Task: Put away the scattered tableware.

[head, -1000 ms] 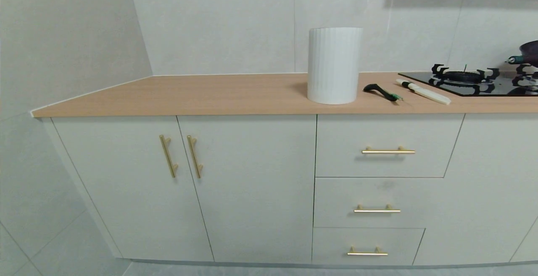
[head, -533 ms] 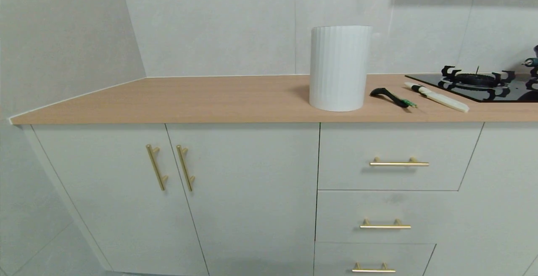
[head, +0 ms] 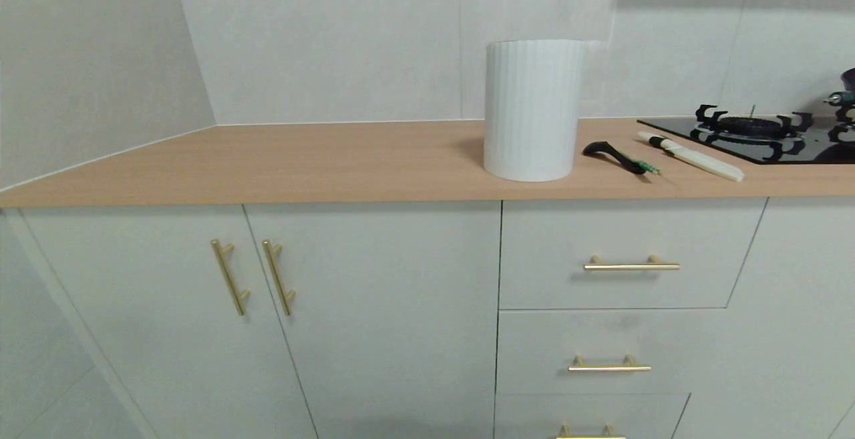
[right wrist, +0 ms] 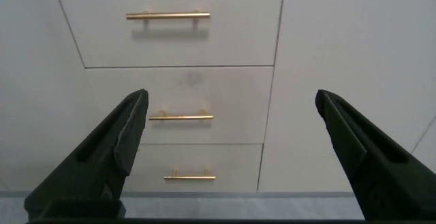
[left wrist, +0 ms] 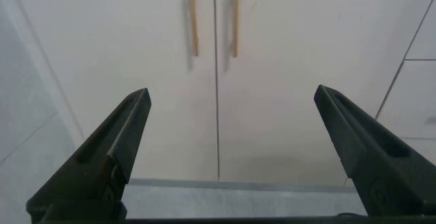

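My left gripper (left wrist: pixel 231 96) and right gripper (right wrist: pixel 231 98) stand wide open and empty, low before the white cabinet fronts (head: pixel 374 305). The black-handled, green-tipped utensil (head: pixel 618 158) and flat white knife (head: pixel 691 156) lie on the wooden countertop (head: pixel 300 165) at 3 o'clock of the tall white ribbed holder (head: pixel 531 110). Risk: a careless reach may tip the holder or skid the knife toward the black gas hob (head: pixel 755 128).

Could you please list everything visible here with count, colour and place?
ribbed container: one, white, upright on the countertop.
dark utensil: one, black and green, right of the container.
pale utensil: one, white with black band, beside the hob.
hob: one, black, countertop's right end.
cabinet doors: two, white, below countertop, left.
drawers: three, white, below the container.
left tool: one, black, open, facing the doors.
right tool: one, black, open, facing the drawers.
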Controlling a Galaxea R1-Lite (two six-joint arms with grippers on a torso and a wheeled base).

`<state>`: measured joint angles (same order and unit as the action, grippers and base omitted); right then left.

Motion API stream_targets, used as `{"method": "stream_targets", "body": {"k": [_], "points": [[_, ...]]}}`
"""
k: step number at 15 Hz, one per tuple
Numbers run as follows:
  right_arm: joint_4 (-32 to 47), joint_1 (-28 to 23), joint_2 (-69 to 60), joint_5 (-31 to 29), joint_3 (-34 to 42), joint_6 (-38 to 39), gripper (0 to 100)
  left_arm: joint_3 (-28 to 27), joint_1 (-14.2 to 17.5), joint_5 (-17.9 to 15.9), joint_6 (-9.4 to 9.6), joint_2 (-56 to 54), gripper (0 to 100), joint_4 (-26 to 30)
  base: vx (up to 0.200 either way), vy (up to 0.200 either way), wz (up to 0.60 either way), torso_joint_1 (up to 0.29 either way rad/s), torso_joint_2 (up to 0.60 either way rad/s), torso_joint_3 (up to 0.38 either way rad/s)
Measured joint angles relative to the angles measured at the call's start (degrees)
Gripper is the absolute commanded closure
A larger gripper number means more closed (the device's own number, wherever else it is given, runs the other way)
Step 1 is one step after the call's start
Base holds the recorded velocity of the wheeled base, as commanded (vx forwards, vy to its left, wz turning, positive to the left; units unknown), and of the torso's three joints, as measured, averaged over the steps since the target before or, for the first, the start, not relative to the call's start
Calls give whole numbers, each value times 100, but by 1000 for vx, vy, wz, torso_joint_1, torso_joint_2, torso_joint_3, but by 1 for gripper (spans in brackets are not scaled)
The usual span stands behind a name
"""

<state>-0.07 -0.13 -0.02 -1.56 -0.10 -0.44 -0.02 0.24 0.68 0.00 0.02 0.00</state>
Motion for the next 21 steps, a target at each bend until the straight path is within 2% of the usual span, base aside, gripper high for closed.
{"method": "stream_targets", "body": {"k": [13, 15, 17, 21], "points": [[7, 0, 2, 154, -37, -35, 0, 2, 0, 0, 0, 0, 0, 0, 0, 0, 0, 0, 0, 0], [72, 38, 101, 456, -513, 101, 0, 2, 0, 0, 0, 0, 0, 0, 0, 0, 0, 0, 0, 0], [138, 132, 572, 668, -959, 185, 0, 2, 0, 0, 0, 0, 0, 0, 0, 0, 0, 0, 0, 0], [160, 429, 2512, 935, -1575, 232, 0, 2, 0, 0, 0, 0, 0, 0, 0, 0, 0, 0, 0, 0]]}}
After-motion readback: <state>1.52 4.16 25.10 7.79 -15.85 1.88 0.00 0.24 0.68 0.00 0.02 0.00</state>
